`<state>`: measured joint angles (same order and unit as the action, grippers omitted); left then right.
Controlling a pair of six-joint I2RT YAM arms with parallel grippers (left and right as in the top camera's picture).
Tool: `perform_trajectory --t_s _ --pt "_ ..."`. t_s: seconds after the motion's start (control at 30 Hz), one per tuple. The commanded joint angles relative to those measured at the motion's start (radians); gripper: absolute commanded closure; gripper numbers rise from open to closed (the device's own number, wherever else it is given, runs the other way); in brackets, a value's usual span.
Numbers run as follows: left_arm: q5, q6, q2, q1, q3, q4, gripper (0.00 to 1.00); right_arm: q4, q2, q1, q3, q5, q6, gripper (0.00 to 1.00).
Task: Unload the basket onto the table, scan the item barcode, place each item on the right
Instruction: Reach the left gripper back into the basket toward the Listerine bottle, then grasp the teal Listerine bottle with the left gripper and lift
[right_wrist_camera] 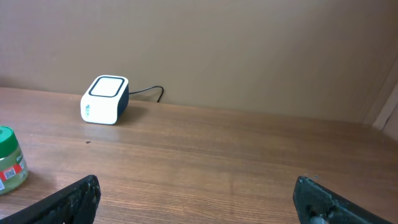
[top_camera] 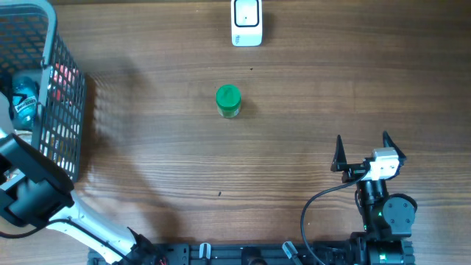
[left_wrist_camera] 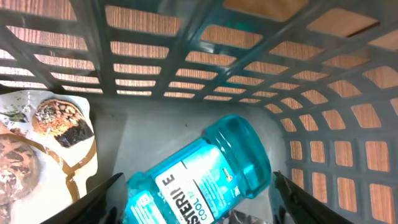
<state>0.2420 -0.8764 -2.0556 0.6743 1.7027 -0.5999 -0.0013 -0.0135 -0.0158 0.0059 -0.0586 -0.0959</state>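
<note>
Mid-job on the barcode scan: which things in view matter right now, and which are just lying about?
For the job: blue mouthwash bottle; left gripper, open around it; white scanner; basket holding the bottle.
Lying about: green-lidded jar; cookie packet in the basket; right gripper, open, empty.

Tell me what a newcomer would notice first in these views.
The teal mouthwash bottle lying on its side inside the basket at the left of the table, filling the left wrist view. Next, the green-lidded jar standing alone mid-table, with the white scanner at the far edge.
</note>
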Motion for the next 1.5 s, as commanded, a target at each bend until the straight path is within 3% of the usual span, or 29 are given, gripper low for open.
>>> perform_trajectory --t_s 0.0,0.07,0.3,0.43,0.63,0.9,1.2,1.47 --pt "-0.049 -0.022 -0.008 -0.005 -0.001 -0.025 0.08 0.002 0.006 0.007 -0.001 0.006 -0.009 0.00" --pt "-0.058 -0.016 -0.009 -0.005 -0.001 -0.049 0.00 0.002 0.006 0.007 -0.001 0.006 -0.009 0.00" --pt "-0.064 0.219 -0.055 -0.008 -0.001 -0.017 0.00 0.002 0.006 0.007 -0.001 0.006 -0.009 0.00" --pt "-0.138 0.525 -0.100 -0.018 -0.001 0.057 0.00 0.002 0.006 0.007 -0.001 0.006 -0.009 0.00" --pt "-0.190 0.784 -0.133 -0.044 -0.001 0.039 0.00 0.002 0.006 0.007 -0.001 0.006 -0.009 0.00" --pt "-0.157 0.819 -0.133 -0.047 -0.001 -0.061 0.00 0.002 0.006 0.007 -0.001 0.006 -0.009 0.00" --pt "-0.024 0.544 -0.116 -0.044 -0.001 -0.162 0.00 0.002 0.004 0.007 -0.001 0.006 -0.009 0.00" --pt "-0.032 0.528 -0.122 -0.042 -0.001 -0.145 0.00 0.002 0.004 0.007 -0.001 0.006 -0.009 0.00"
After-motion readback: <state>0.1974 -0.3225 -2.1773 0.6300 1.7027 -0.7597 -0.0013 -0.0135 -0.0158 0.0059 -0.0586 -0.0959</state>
